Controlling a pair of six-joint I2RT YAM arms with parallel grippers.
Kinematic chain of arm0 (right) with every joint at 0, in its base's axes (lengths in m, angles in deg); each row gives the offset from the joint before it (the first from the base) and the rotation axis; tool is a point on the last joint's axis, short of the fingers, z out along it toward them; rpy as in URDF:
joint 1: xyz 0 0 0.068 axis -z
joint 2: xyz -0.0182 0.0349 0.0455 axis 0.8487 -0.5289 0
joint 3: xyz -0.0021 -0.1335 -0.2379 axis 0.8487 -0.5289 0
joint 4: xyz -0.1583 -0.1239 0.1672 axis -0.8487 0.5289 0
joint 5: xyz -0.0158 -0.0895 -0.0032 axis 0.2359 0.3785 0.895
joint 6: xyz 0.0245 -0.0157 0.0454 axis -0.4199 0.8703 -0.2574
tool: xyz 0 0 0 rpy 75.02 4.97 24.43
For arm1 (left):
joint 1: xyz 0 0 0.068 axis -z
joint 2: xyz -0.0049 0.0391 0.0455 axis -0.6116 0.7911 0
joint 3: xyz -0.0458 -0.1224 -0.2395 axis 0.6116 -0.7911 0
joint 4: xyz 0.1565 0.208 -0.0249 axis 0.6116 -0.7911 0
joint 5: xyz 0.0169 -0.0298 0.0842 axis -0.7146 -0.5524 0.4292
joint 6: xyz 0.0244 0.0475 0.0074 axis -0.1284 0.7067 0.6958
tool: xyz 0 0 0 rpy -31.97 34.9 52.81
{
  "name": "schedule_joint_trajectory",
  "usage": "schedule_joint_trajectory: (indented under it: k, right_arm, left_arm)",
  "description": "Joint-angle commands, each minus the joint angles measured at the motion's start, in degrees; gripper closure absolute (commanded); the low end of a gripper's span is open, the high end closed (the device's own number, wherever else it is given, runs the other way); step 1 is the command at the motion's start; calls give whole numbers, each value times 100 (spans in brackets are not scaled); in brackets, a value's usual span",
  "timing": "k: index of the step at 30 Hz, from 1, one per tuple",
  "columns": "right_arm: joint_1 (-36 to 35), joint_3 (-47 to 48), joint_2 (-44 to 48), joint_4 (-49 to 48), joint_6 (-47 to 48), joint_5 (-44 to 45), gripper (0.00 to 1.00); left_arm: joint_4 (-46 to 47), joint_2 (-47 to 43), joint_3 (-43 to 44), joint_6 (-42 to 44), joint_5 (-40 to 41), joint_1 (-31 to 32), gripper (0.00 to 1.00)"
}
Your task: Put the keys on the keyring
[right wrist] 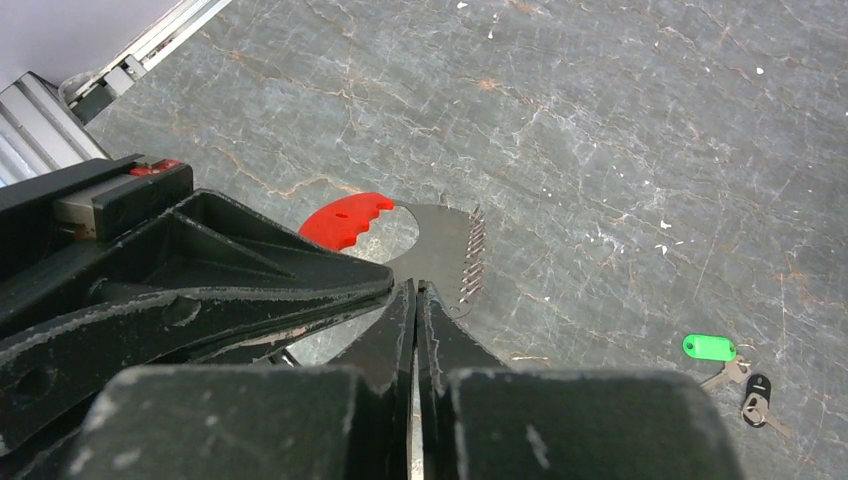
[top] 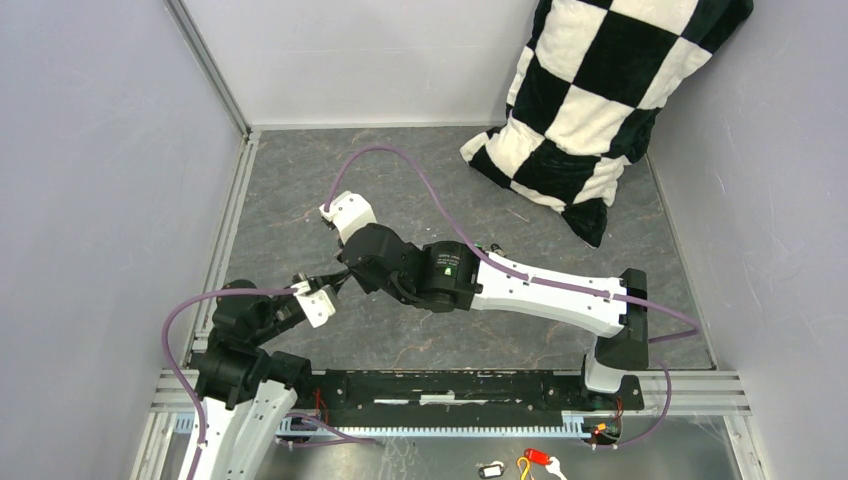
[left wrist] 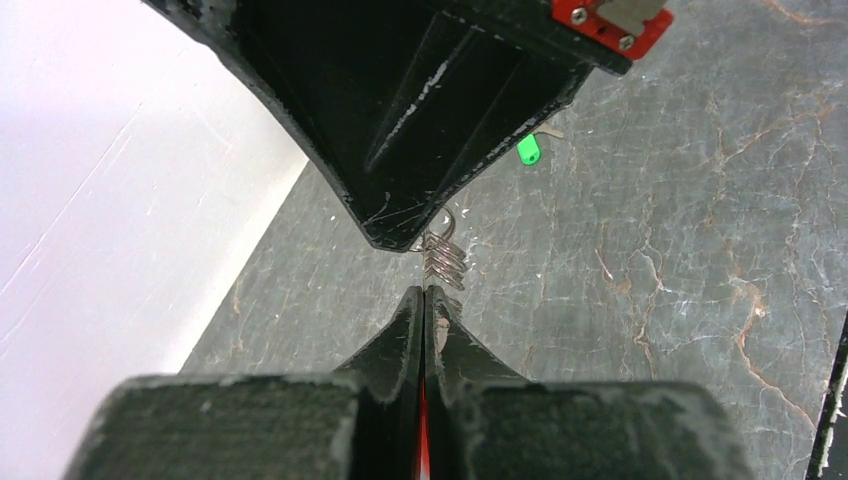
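My left gripper (left wrist: 424, 292) is shut on the red key (right wrist: 345, 218); a red sliver shows between its jaws. The key's flat grey metal part sticks out past the tips, and the keyring (left wrist: 443, 258), a small coil of silvery wire loops, sits on that part's edge. The right gripper (right wrist: 417, 290) is shut too, its tips meeting the left's at the coil; a wire loop runs into its tip. Both grippers meet at the table's left (top: 325, 282). The green key (right wrist: 709, 347) and the small dark key (right wrist: 757, 388) lie together on the table to the right.
A black-and-white checkered pillow (top: 590, 100) leans in the far right corner. A red tag with a yellow loop (top: 537, 458) and a black-framed white tag (top: 490, 468) lie in front of the base rail. Purple cables (top: 420, 175) arc over the arms. A wall stands close on the left.
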State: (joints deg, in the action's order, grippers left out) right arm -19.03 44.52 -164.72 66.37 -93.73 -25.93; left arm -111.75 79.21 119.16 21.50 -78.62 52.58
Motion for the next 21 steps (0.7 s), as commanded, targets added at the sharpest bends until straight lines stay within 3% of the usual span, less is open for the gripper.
schedule_joint_trajectory:
  k: [1, 11, 18, 21]
  right_arm:
    - [36, -90, 29, 128, -91, -81, 100]
    - [70, -156, 68, -42, -82, -357, 100]
    - [376, -447, 279, -121, 21, -1305, 100]
    - [461, -660, 490, -237, 300, -1649, 100]
  left_arm:
    - [354, -84, 61, 291, 119, 16, 98]
    - [344, -112, 98, 61, -246, 16, 97]
    - [-112, -45, 440, -396, -1071, 16, 40]
    - [-301, 57, 651, -741, -1292, 16, 33]
